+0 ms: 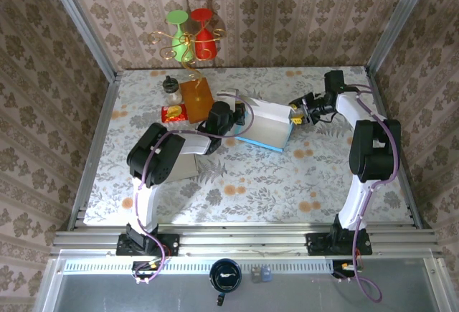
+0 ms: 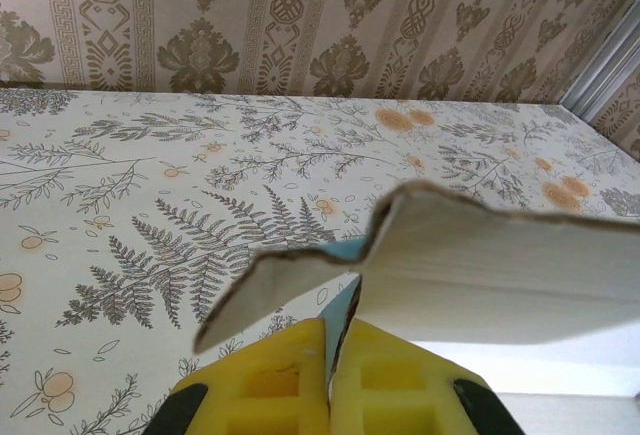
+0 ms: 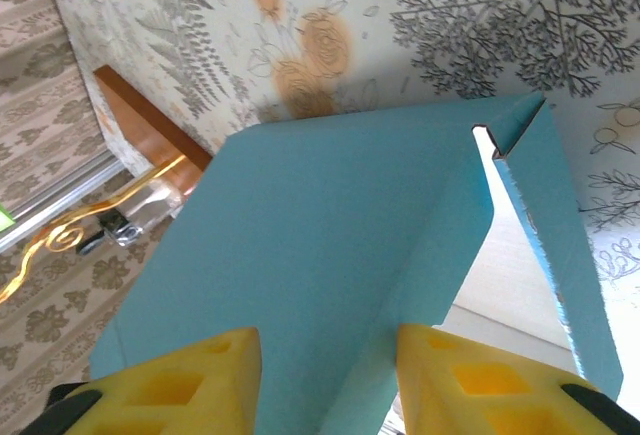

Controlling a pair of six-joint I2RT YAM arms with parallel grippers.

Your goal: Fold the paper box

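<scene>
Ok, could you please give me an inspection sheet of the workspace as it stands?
Surface: floral-patterned table.
Job's things: blue-and-white paper box, mid-table, flaps open.
Clutter: brown box, small bottle, red packet, on the far-left side.
Grippers: left gripper shut on a box flap; right gripper fingers astride a blue panel, grip unclear.
Cables: purple cables along both arms.
Surroundings: patterned walls, metal frame, glasses on a gold stand.

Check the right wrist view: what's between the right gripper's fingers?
The paper box: a blue panel and its fold sit between the right gripper's spread fingers, in the right wrist view.
</scene>
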